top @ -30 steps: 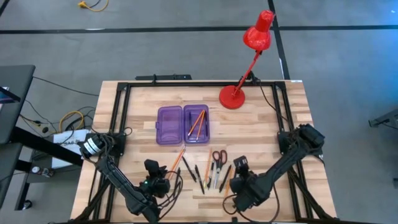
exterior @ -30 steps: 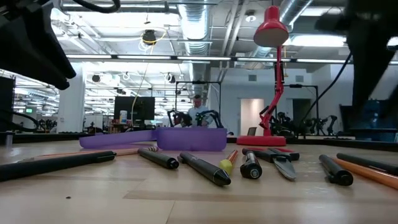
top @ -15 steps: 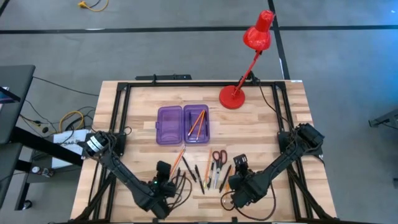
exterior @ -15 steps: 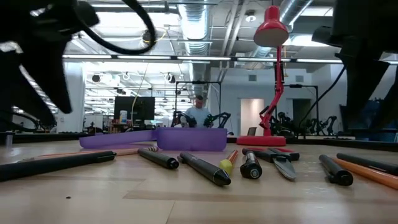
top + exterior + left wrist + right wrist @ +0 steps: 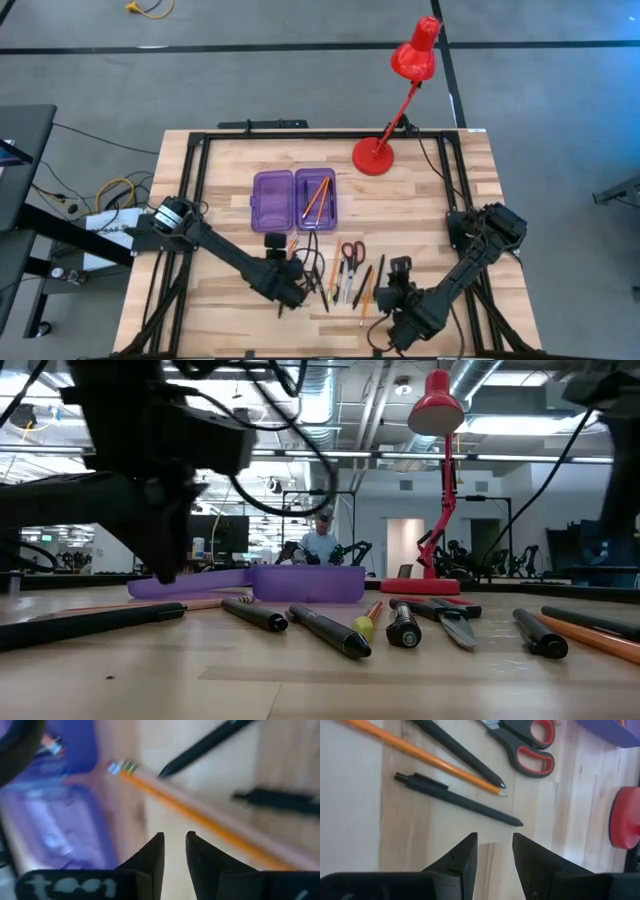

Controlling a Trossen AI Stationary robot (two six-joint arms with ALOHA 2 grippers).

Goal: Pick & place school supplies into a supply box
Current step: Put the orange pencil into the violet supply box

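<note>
The supply box (image 5: 294,199) is a purple case lying open on the table, with orange pencils (image 5: 318,198) in its right half. Loose school supplies lie in front of it: an orange pencil (image 5: 200,820), black pens (image 5: 455,800) and red-handled scissors (image 5: 350,252). My left gripper (image 5: 174,837) hovers over the left end of this row, just near of the case. Its fingers stand a narrow gap apart with nothing between them. My right gripper (image 5: 495,837) hangs open over the row's right end, just short of a black pen, holding nothing.
A red desk lamp (image 5: 405,95) stands at the table's far right, its base (image 5: 625,817) showing in the right wrist view. A black frame (image 5: 190,180) runs round the tabletop. Bare wood lies at the table's left (image 5: 215,250) and right (image 5: 430,215).
My left gripper has swung from the near left of the table toward the right and a little toward the far edge, turning as it went, and now hangs over the loose pencil and pens. My right gripper has barely shifted. Nothing on the table has moved.
</note>
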